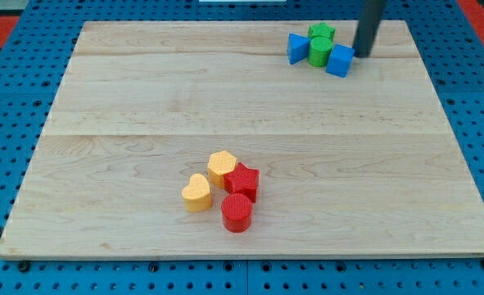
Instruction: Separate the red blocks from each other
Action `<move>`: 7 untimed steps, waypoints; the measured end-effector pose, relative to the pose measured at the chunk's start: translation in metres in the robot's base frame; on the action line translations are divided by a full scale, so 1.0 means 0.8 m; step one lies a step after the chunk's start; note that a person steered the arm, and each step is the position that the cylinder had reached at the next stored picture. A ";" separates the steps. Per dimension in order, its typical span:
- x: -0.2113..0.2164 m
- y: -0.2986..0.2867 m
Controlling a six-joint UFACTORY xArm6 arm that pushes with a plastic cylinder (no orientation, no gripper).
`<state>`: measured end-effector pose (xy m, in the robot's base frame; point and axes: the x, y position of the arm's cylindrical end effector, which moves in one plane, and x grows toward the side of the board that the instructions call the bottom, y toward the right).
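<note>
**Red blocks pressed together low on the counter, tip far off**

The red star block (242, 181) and the red cylinder (237, 212) are seen touching near the view's bottom centre of the wooden counter (127, 98), the star just above the cylinder. A yellow hexagon block (221, 166) is set against the star's left, with a yellow heart block (196, 192) beside it. My tip (360, 54) is placed at the view's top right, just beside a blue cube (339, 61), which is clustered with a green cylinder (319, 51), a green star block (322, 33) and a blue triangular block (296, 47). No jawed tool is carried; only the rod is shown.
</note>
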<state>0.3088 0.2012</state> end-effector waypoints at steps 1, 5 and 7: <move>0.106 0.045; 0.370 -0.199; 0.296 -0.269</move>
<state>0.5455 -0.0138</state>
